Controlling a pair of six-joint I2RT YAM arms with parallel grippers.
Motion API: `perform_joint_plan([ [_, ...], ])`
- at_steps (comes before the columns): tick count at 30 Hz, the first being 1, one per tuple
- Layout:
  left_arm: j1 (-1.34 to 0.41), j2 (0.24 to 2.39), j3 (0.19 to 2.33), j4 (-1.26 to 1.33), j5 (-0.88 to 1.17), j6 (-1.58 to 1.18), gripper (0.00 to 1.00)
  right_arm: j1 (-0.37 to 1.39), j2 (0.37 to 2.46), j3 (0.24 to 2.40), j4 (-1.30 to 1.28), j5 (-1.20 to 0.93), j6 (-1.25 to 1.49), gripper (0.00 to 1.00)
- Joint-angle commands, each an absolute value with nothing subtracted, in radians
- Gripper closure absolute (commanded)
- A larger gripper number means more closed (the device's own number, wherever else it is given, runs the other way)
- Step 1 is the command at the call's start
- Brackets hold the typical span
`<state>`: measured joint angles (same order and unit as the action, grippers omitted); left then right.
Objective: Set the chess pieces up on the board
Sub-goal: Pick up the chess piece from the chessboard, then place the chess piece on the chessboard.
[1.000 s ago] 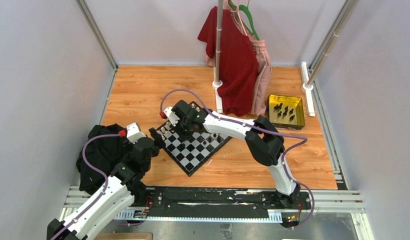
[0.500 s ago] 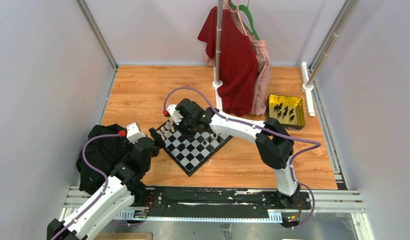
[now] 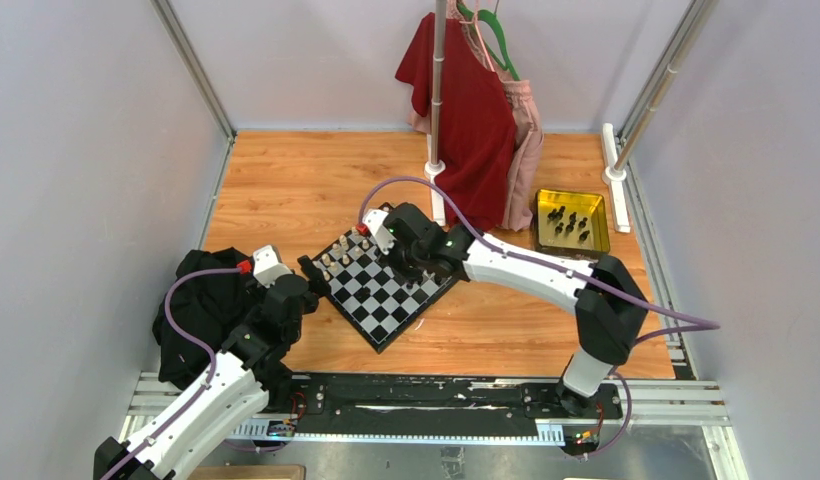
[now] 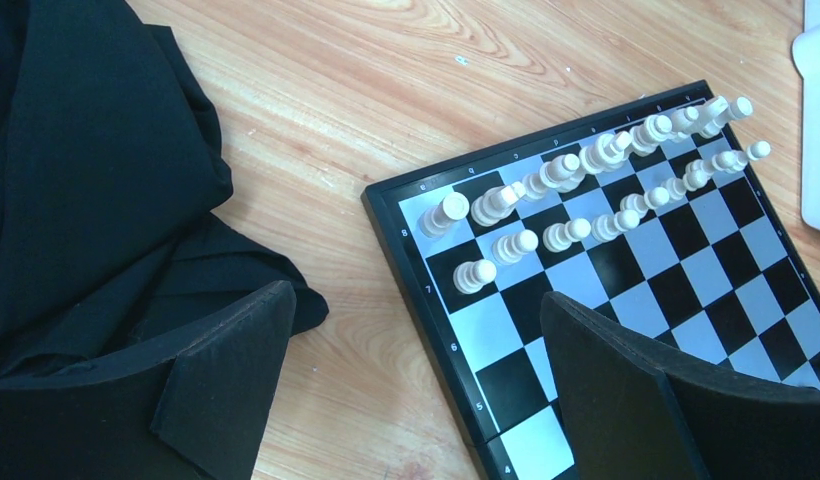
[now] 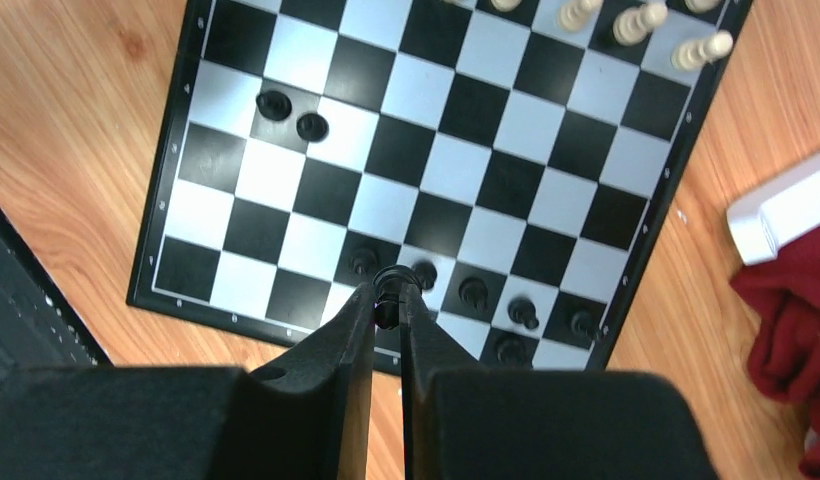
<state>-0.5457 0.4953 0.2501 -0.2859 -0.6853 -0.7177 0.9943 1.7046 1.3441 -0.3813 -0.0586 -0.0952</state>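
1. The wooden table (image 3: pixel 286 190) carries the board (image 3: pixel 386 300), set cornerwise just ahead of the arms' bases. A yellow tray (image 3: pixel 542 225) sits well apart at far right.
2. The right arm (image 3: pixel 526 272) stretches low, elbow out to the right and forearm reaching left over the board. The right tool (image 5: pixel 386 300) points down, pinched on one black chess piece (image 5: pixel 387 283).
3. The left arm (image 3: pixel 221 395) bends beside a black cloth (image 3: pixel 201 310). The left tool (image 4: pixel 416 400) gapes wide, empty, at the board's left corner.
4. Cream pieces (image 4: pixel 586 190) fill two rows on the board's far-left side, and black pieces (image 5: pixel 473 292) stand near the opposite edge.
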Motion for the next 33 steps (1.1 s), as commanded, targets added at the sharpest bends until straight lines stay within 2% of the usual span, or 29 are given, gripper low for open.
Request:
perform_joint_plan([
  [1, -0.552, 0.494, 0.244, -0.272, -0.720, -0.727, 0.00, 1.006, 1.625, 1.260, -0.385, 0.024, -0.063, 1.00],
  [17, -0.552, 0.488, 0.242, -0.273, -0.717, -0.726, 0.00, 0.963, 1.576, 1.102, -0.363, 0.080, 0.016, 1.00],
  [33, -0.552, 0.486, 0.240, -0.267, -0.711, -0.722, 0.00, 0.911, 1.625, 1.081, -0.314, 0.045, 0.027, 1.00],
])
